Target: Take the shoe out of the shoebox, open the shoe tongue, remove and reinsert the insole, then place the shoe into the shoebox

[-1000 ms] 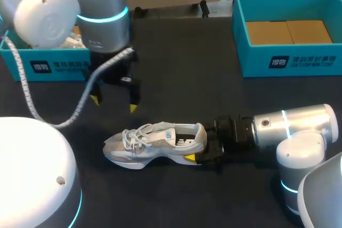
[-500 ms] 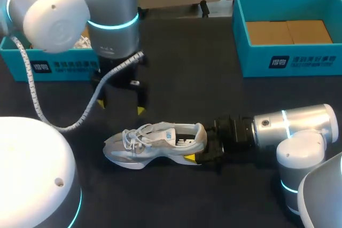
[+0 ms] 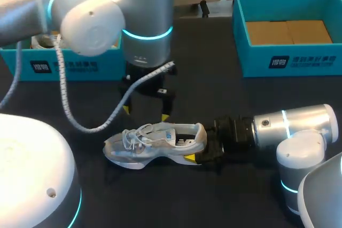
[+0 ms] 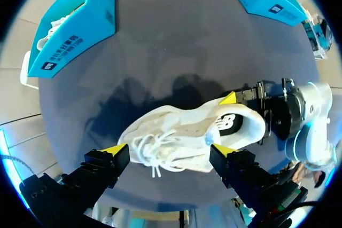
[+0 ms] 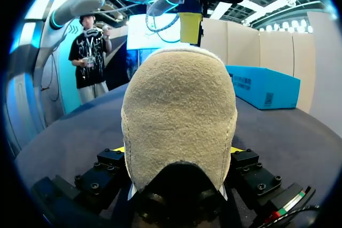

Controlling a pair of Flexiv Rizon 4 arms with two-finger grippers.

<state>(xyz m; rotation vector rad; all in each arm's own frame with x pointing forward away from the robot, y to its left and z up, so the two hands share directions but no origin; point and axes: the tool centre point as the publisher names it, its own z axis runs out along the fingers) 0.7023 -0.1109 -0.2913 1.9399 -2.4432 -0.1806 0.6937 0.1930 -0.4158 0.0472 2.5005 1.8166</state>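
On table (image 3: 214,89), shoe (image 3: 155,143) sits sole down, outside shoebox (image 3: 288,62). My right gripper (image 3: 202,147) clamps heel (image 3: 200,132) both sides; my left gripper (image 3: 145,113) hovers over laces (image 3: 136,133), jaws wide. Shoe looks light, upper soft; I'd pinch tongue (image 3: 166,134) at top edge.

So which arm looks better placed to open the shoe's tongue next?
Probably the left. The left gripper hangs open just above the laces of the shoe, free to reach down. The right gripper is shut on the heel, steadying it.
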